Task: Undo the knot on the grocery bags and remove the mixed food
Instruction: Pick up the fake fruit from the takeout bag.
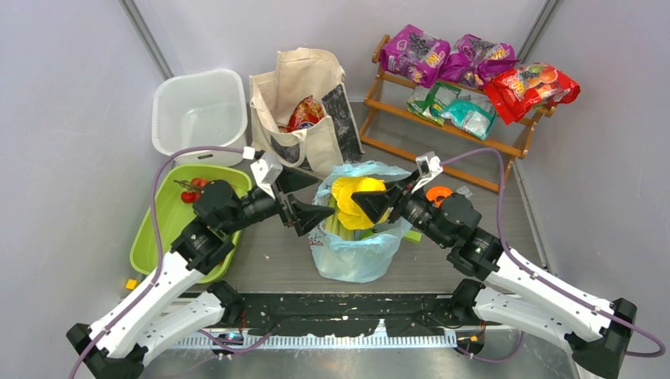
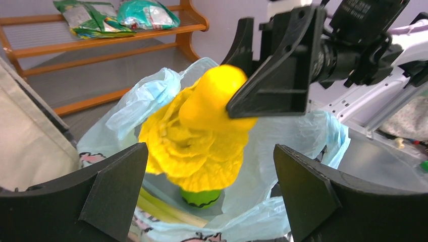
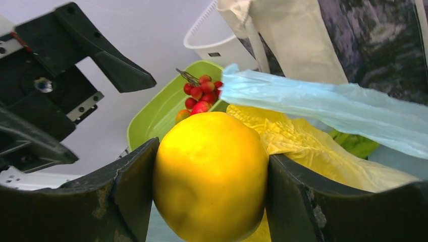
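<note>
The light-blue grocery bag [image 1: 355,254] stands at the table's middle with its mouth open; the knot is out of view. My right gripper [image 1: 371,201] is shut on a smooth round yellow fruit; a separate yellow vegetable with ruffled leaves [image 2: 202,146] is in the bag. Inside the bag lie a green fruit [image 2: 201,197] and pale green stalks [image 2: 161,209]. My left gripper [image 2: 209,191] is open just left of the bag, holding nothing. The cream canvas tote [image 1: 304,87] behind holds a red snack packet [image 1: 305,114].
A green tub [image 1: 158,229] at the left holds small red fruits [image 1: 192,189]. A white tub [image 1: 197,110] stands behind it. The wooden rack [image 1: 442,126] at the back right carries purple packets [image 1: 442,55], teal packets [image 1: 458,106] and a red packet [image 1: 529,87].
</note>
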